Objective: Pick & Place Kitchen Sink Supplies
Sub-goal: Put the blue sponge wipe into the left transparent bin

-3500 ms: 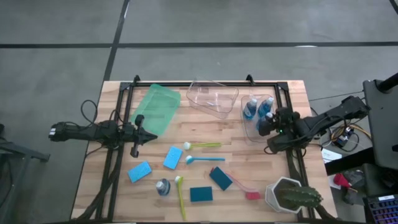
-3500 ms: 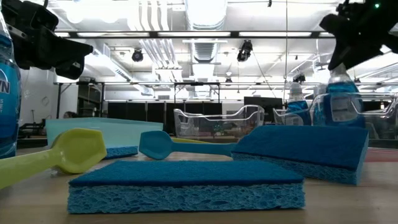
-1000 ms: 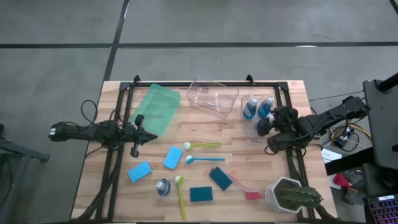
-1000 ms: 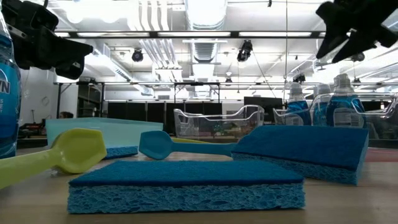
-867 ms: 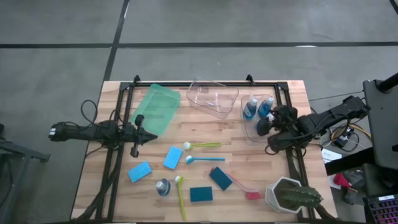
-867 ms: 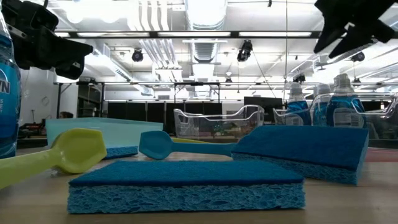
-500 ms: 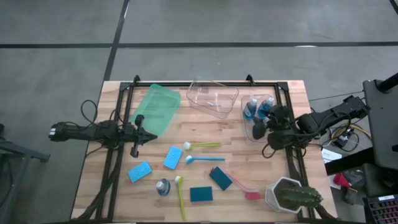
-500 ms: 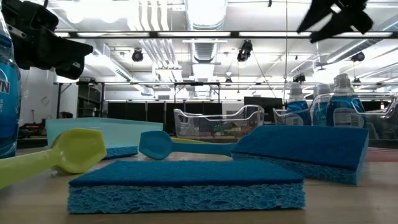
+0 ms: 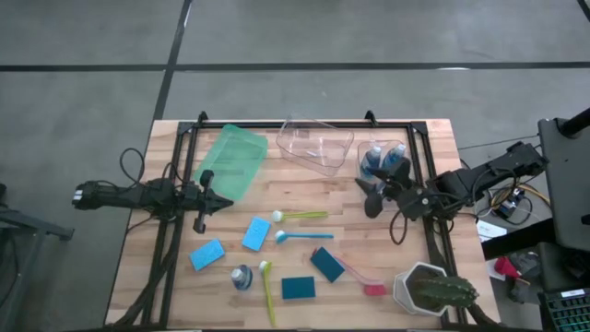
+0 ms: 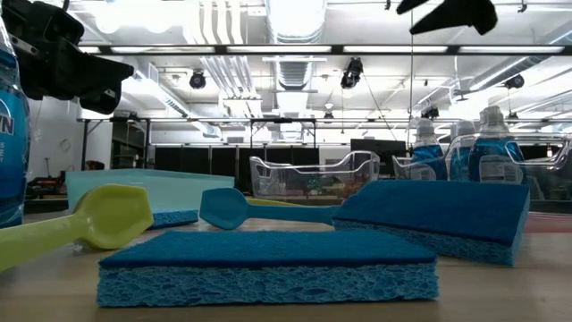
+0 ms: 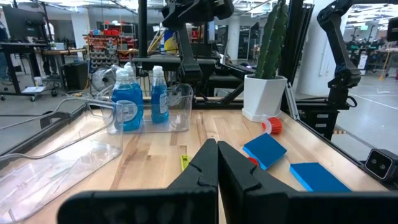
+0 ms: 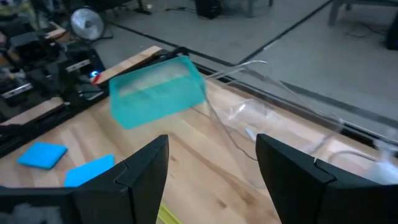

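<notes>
1. Standing between placements, the right gripper (image 9: 370, 195) is hanging empty over the bench beside the small clear bin (image 9: 376, 181) near the right edge, where blue bottles (image 9: 385, 161) are standing upright.
2. Judging the stage: part of the sorting looks done, with several supplies lying loose toward the front of the bench, namely a lone bottle (image 9: 241, 277), four sponges (image 9: 255, 233), and the green brush (image 9: 267, 291), blue brush (image 9: 304, 236) and red brush (image 9: 361, 279).
3. Judging the next move: it is calling for a reach toward the front middle, most likely to the lone bottle near the front edge, with the fingers set either side of it before closing.
4. Showing the right pincer: its jaws are standing wide apart, holding and touching nothing.
5. Showing the left gripper (image 9: 199, 222): it is waiting near the left edge beside the green bin (image 9: 230, 162), its fingers (image 11: 205, 165) pressed together, gripping nothing.
</notes>
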You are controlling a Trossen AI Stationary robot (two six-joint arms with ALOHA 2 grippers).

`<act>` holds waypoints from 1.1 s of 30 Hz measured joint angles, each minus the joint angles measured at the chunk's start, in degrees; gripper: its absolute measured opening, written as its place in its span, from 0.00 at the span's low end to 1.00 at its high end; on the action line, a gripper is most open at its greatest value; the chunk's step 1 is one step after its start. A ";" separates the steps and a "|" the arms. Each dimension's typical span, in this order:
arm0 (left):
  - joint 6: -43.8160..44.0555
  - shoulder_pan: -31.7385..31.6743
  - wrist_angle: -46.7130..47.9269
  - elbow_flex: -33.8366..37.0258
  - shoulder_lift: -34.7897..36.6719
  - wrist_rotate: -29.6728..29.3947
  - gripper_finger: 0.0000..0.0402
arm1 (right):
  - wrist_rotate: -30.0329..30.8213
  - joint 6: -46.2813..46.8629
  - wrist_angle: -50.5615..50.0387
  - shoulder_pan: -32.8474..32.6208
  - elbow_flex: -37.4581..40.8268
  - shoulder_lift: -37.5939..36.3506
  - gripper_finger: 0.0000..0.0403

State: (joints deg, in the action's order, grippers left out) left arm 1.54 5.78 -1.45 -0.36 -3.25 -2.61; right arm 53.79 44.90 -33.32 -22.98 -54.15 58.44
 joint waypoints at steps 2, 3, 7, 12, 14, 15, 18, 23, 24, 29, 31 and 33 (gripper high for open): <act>0.00 0.00 -0.01 0.00 0.00 -0.02 0.00 | -0.16 -2.09 2.43 0.00 0.02 1.39 0.59; 0.00 0.00 -0.02 0.00 0.00 0.00 0.00 | -0.30 -3.10 3.78 0.00 0.02 2.18 0.59; 0.01 -0.01 -0.02 0.00 -0.01 0.00 0.00 | -2.75 -5.43 8.96 0.00 0.04 5.54 0.59; 0.02 0.00 -0.02 0.00 0.00 -0.02 0.00 | -8.73 -6.20 12.64 -0.02 0.04 8.71 0.58; 0.01 0.00 -0.02 0.00 0.00 -0.02 0.00 | -10.61 -6.11 12.98 -0.02 0.04 9.60 0.58; 0.00 -0.01 -0.02 0.00 0.00 0.00 0.00 | -11.44 -6.09 12.96 -0.02 0.04 9.97 0.58; 0.02 -0.02 -0.02 0.00 0.00 0.00 0.00 | -13.45 -6.04 13.20 -0.02 -0.20 11.18 0.57; 0.01 -0.02 -0.01 0.00 -0.01 -0.01 0.00 | -17.90 -5.88 13.39 -0.02 -1.26 14.01 0.58; 0.01 -0.02 -0.02 0.00 0.00 0.00 0.00 | -18.11 -5.87 13.31 -0.02 -1.50 14.74 0.58; 0.00 -0.02 0.00 0.00 -0.02 0.00 0.00 | -19.41 -3.29 13.21 -0.02 -2.53 19.32 0.56; 0.01 -0.01 -0.01 0.00 0.00 -0.01 0.00 | -21.45 -1.48 13.19 0.02 -3.13 21.07 0.55; 0.00 -0.02 -0.02 0.00 0.00 0.00 0.00 | -23.39 0.44 12.92 0.00 -4.08 22.61 0.55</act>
State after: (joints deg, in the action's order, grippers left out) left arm 1.54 5.76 -1.47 -0.36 -3.25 -2.61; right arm 30.40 45.34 -20.40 -22.98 -58.23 81.05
